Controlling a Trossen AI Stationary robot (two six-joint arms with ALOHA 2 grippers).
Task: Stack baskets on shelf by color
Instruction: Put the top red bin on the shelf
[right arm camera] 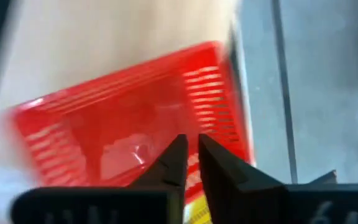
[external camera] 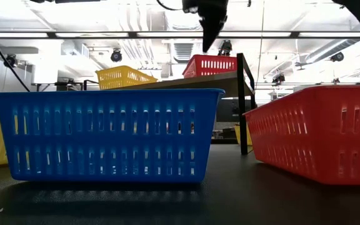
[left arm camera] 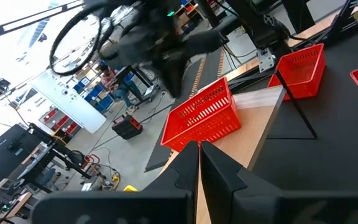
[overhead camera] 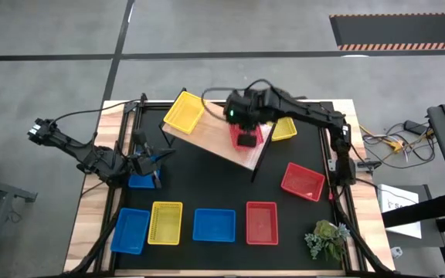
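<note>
The wooden shelf (overhead camera: 207, 140) stands slantwise at the table's far middle. A yellow basket (overhead camera: 184, 110) sits on its left end and a red basket (overhead camera: 247, 137) on its right end. My right gripper (overhead camera: 246, 123) hangs shut just above this red basket (right arm camera: 129, 124), its fingers pointing down; the low view shows its tips (external camera: 206, 47) clear of the basket's rim (external camera: 210, 57). My left gripper (overhead camera: 154, 160) is shut and empty at the table's left, above a blue basket (overhead camera: 140, 182). It faces the shelf (left arm camera: 253, 118) and the red basket (left arm camera: 201, 118).
Along the table's near edge lie a blue (overhead camera: 130, 230), a yellow (overhead camera: 166, 222), a blue (overhead camera: 214, 225) and a red basket (overhead camera: 262, 222). Another red basket (overhead camera: 302, 180) lies at the right, and a yellow one (overhead camera: 284, 129) behind the shelf. A green plant (overhead camera: 327, 239) sits at the near right corner.
</note>
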